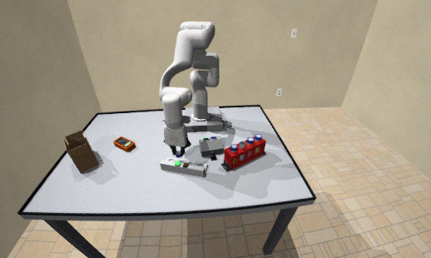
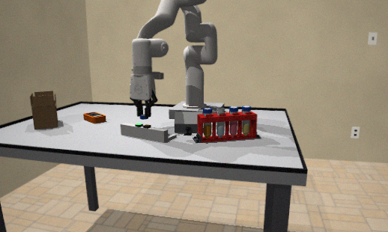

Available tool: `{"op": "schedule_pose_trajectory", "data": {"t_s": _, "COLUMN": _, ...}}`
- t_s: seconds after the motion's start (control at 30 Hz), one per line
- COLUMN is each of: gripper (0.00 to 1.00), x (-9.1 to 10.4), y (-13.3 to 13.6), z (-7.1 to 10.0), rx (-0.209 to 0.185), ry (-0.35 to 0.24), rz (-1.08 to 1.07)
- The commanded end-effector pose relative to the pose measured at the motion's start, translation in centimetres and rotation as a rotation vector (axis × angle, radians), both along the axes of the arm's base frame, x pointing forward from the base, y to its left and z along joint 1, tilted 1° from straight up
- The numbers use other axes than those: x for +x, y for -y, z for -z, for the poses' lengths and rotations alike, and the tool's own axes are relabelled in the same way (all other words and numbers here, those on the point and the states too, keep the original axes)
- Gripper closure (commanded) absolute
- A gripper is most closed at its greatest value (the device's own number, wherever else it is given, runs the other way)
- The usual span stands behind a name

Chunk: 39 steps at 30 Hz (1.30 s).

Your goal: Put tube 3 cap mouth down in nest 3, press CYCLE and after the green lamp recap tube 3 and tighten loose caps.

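My gripper (image 1: 178, 152) is shut on a small blue cap (image 1: 178, 155) and holds it just above the left end of the grey cap tray (image 1: 184, 166). In the exterior view the cap (image 2: 143, 117) sits between the fingers (image 2: 143, 112), a little above the tray (image 2: 145, 132). A green lamp (image 1: 177, 163) glows on the tray below the cap. The red tube rack (image 1: 245, 153) stands to the right. One tube (image 2: 220, 111) has no cap; the other three carry blue caps. The grey key housing (image 1: 211, 146) stands behind the tray.
A brown cardboard box (image 1: 81, 151) stands at the table's left side. An orange device (image 1: 125, 143) lies between the box and the arm. The arm's base (image 1: 203, 121) is at the back of the table.
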State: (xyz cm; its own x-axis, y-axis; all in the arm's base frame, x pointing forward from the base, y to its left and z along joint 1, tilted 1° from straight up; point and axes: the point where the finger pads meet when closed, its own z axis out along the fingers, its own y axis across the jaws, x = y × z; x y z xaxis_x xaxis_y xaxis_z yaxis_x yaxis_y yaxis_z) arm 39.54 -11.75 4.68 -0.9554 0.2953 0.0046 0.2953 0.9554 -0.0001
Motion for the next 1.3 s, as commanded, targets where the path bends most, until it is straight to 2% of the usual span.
{"op": "schedule_pose_trajectory", "data": {"t_s": 0.0, "gripper": 1.00, "x": 0.1, "y": 0.1, "z": -2.5, "rx": 0.009, "ry": 0.006, "rz": 0.000}}
{"op": "schedule_pose_trajectory", "data": {"t_s": 0.07, "gripper": 1.00, "x": 0.1, "y": 0.1, "z": -2.5, "rx": 0.009, "ry": 0.006, "rz": 0.000}}
{"op": "schedule_pose_trajectory", "data": {"t_s": 0.43, "gripper": 1.00, "x": 0.1, "y": 0.1, "z": -8.0, "rx": 0.009, "ry": 0.006, "rz": 0.000}}
{"op": "schedule_pose_trajectory", "data": {"t_s": 0.63, "gripper": 1.00, "x": 0.1, "y": 0.1, "z": -8.0, "rx": 0.009, "ry": 0.006, "rz": 0.000}}
{"op": "schedule_pose_trajectory", "data": {"t_s": 0.73, "gripper": 1.00, "x": 0.1, "y": -2.4, "z": -8.0, "rx": 0.009, "ry": 0.005, "rz": 0.250}}
{"op": "schedule_pose_trajectory", "data": {"t_s": 0.87, "gripper": 1.00, "x": 0.1, "y": -4.8, "z": -8.0, "rx": 0.009, "ry": 0.003, "rz": 0.422}}
{"op": "schedule_pose_trajectory", "data": {"t_s": 1.13, "gripper": 1.00, "x": 0.0, "y": -10.2, "z": -8.1, "rx": 0.009, "ry": 0.003, "rz": 0.426}}
{"op": "schedule_pose_trajectory", "data": {"t_s": 1.2, "gripper": 1.00, "x": 0.0, "y": -10.2, "z": -8.1, "rx": 0.009, "ry": 0.003, "rz": 0.426}}
{"op": "schedule_pose_trajectory", "data": {"t_s": 1.27, "gripper": 1.00, "x": 0.0, "y": -11.8, "z": -8.1, "rx": 0.010, "ry": 0.003, "rz": 0.426}}
